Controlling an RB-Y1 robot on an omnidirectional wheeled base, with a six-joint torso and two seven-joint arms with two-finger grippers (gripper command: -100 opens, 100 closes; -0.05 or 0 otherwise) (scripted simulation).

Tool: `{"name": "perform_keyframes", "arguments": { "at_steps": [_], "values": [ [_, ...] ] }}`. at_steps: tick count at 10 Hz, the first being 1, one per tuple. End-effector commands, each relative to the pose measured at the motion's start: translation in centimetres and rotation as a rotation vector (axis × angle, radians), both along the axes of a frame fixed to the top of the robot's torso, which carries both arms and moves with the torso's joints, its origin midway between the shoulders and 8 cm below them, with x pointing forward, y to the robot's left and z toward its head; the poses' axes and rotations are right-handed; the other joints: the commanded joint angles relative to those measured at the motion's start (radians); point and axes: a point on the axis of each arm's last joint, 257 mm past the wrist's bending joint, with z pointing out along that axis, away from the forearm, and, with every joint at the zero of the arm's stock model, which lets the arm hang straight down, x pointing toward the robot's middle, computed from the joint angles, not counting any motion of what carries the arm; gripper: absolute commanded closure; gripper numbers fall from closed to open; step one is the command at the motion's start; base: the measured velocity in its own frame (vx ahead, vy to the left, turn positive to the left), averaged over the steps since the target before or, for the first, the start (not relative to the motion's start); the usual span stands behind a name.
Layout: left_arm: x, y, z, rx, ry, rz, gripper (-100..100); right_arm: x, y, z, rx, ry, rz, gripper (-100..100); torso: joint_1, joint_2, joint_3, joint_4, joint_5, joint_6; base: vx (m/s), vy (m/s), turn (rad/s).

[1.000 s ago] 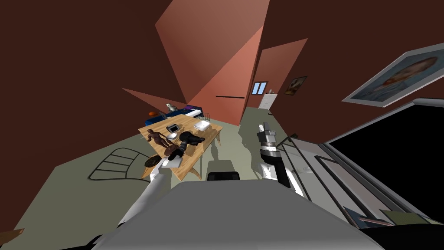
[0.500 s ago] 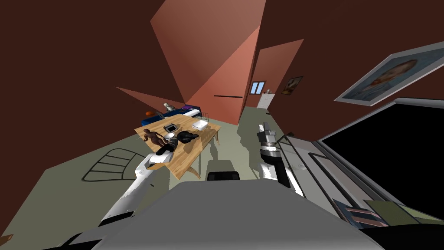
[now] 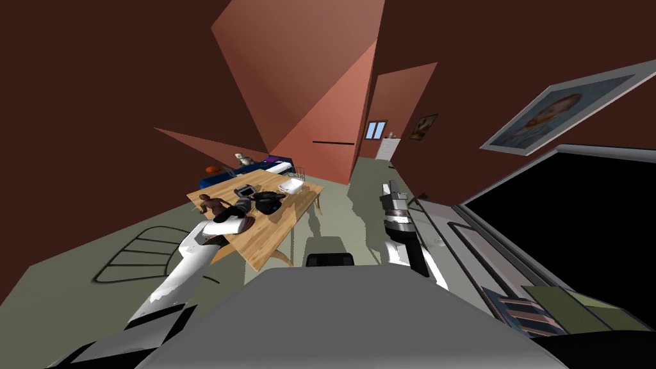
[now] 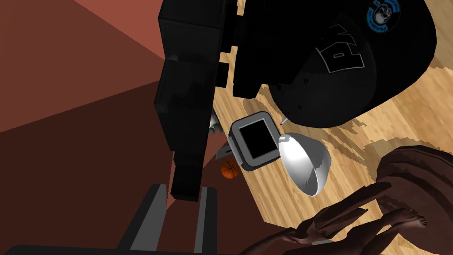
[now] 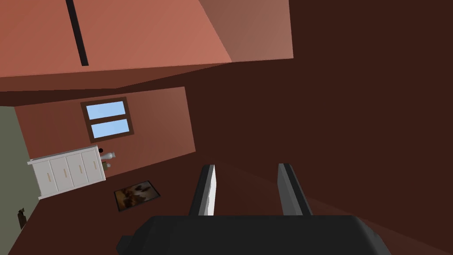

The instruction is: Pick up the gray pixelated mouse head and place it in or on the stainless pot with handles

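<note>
The dark, blocky mouse head (image 4: pixel 190 88) is clamped at its narrow end by the left gripper (image 4: pixel 181 190), above the table (image 4: pixel 398 115); the right gripper (image 5: pixel 246 167) is spread and empty; the shiny pot (image 4: pixel 305 166) is crowded by a grey-framed box (image 4: pixel 254 141) and a black cap (image 4: pixel 354 66), so either could be knocked, or the head could slip from so slight a hold; "PW", seemingly, is lettered on the cap; its blue badge cannot be read.

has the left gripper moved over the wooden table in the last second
Yes. In the head view the left gripper, shut on the black blocky mouse head, has shifted across the light wooden table toward the small grey square-framed device.
</note>
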Motion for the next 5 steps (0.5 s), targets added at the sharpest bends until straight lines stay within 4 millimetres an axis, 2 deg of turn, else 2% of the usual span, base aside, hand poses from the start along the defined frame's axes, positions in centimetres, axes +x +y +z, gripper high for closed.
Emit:
{"name": "perform_keyframes", "arguments": {
  "at_steps": [1,5],
  "values": [
    [-0.2,1.3,1.6,-0.003,-0.01,0.024,100,0.0,0.0,0.0,0.0,0.0,0.0,0,0.0,0.0,0.0,0.0,0.0,0.0,0.079,-0.023,-0.093],
    [-1.1,3.4,3.4,-0.022,-0.001,0.072,100,0.0,0.0,0.0,0.0,0.0,0.0,0,0.001,-0.005,-0.003,0.0,0.0,0.001,0.132,0.006,-0.117]
  ]
}}
